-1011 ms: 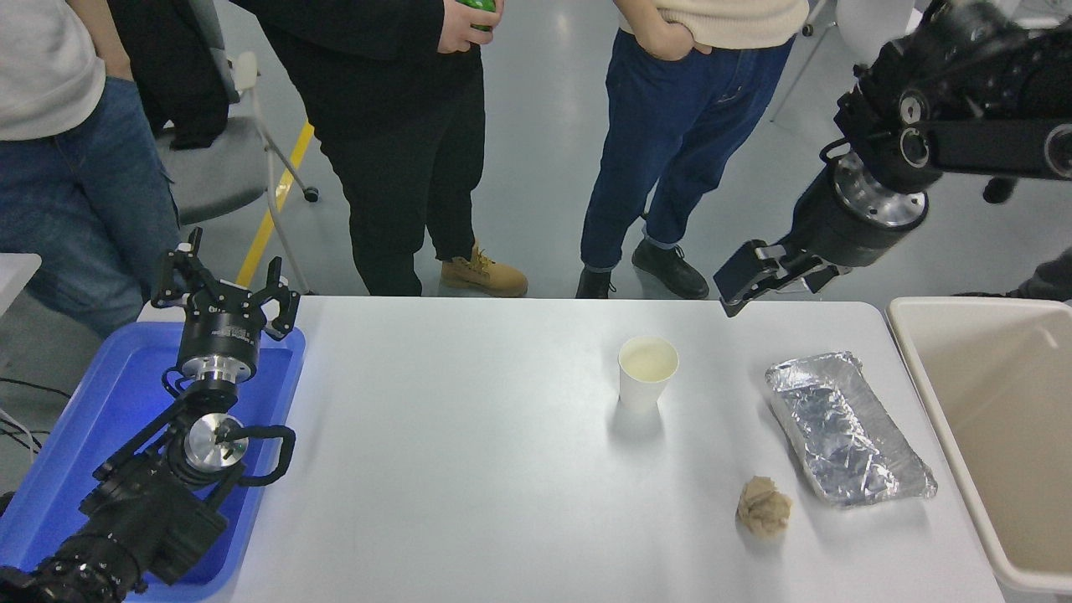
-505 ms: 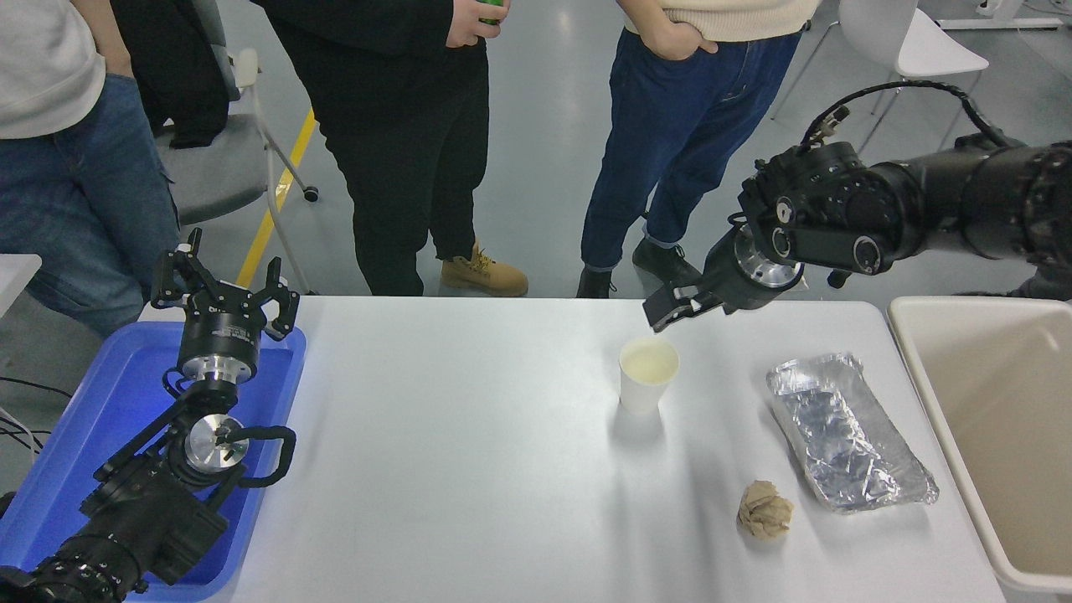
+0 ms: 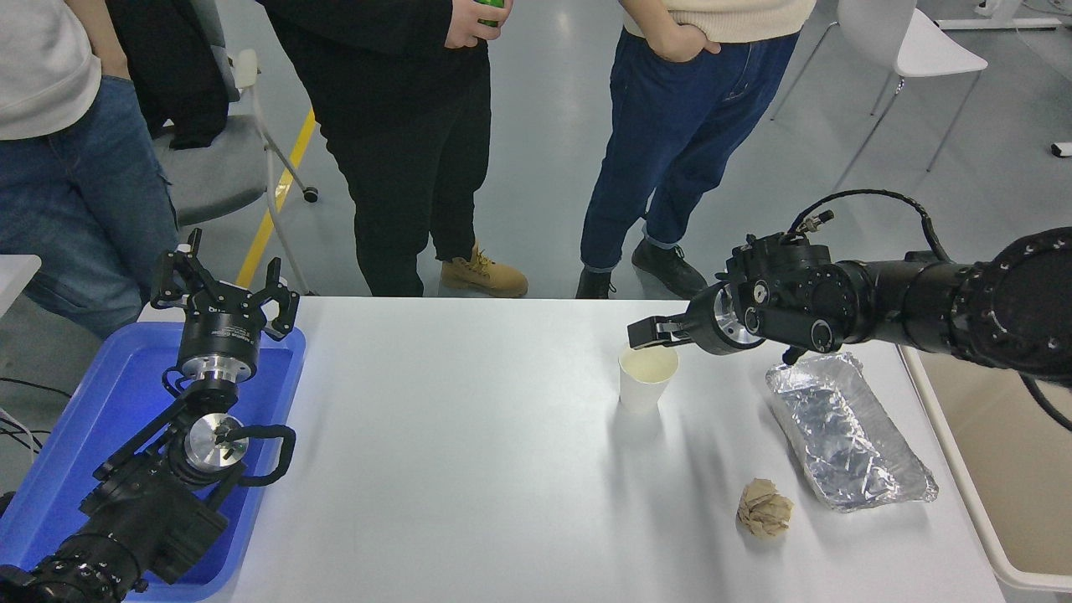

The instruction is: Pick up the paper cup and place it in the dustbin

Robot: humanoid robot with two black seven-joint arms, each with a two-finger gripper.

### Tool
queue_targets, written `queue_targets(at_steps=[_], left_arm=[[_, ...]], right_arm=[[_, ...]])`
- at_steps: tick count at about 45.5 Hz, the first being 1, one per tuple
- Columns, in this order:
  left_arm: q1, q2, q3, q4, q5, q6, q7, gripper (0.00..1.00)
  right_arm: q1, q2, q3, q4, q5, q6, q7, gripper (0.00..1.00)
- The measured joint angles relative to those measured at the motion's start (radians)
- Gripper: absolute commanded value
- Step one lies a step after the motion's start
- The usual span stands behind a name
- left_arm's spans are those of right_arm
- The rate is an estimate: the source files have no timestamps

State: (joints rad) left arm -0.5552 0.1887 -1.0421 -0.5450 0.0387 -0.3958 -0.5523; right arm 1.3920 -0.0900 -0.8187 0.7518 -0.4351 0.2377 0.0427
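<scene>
My right gripper (image 3: 643, 333) has dropped from above to the far rim of the paper cup (image 3: 646, 378); whether its jaws are parted I cannot tell. The cup stands upright mid-table. Foil tray (image 3: 846, 440) and brown paper ball (image 3: 763, 508) lie between cup and dustbin (image 3: 980, 511). Left gripper (image 3: 222, 289) parked, fingers spread, over blue tray (image 3: 59, 469).

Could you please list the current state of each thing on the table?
Small white paper cup: upright, empty, ungrasped.
Beige plastic dustbin: open-topped, no cup inside.
Crinkled foil tray: lying flat.
Crumpled brown paper ball: resting loose.
Right pincer: at the cup's rim.
Left pincer: open, parked over blue plastic tray.
</scene>
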Motion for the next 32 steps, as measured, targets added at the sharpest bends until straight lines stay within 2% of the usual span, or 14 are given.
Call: queue_targets(at_steps=[7, 20, 23, 26, 32], left_arm=[[0.001, 0.000, 0.000, 0.000, 0.000, 0.000, 0.000, 0.99], [0.001, 0.000, 0.000, 0.000, 0.000, 0.000, -0.001, 0.99], [0.001, 0.000, 0.000, 0.000, 0.000, 0.000, -0.001, 0.99], [0.001, 0.000, 0.000, 0.000, 0.000, 0.000, -0.001, 0.99], [0.001, 0.000, 0.000, 0.000, 0.000, 0.000, -0.001, 0.99]], right_arm=[[-0.040, 0.001, 0.006, -0.023, -0.016, -0.025, -0.001, 1.00], [-0.088, 0.005, 0.012, -0.049, -0.048, -0.044, -0.002, 0.83], [-0.099, 0.008, 0.013, -0.055, -0.056, -0.046, -0.003, 0.74], [-0.107, 0.012, 0.015, -0.062, -0.063, -0.047, -0.003, 0.53], [-0.119, 0.016, 0.017, -0.072, -0.071, -0.049, -0.003, 0.31]])
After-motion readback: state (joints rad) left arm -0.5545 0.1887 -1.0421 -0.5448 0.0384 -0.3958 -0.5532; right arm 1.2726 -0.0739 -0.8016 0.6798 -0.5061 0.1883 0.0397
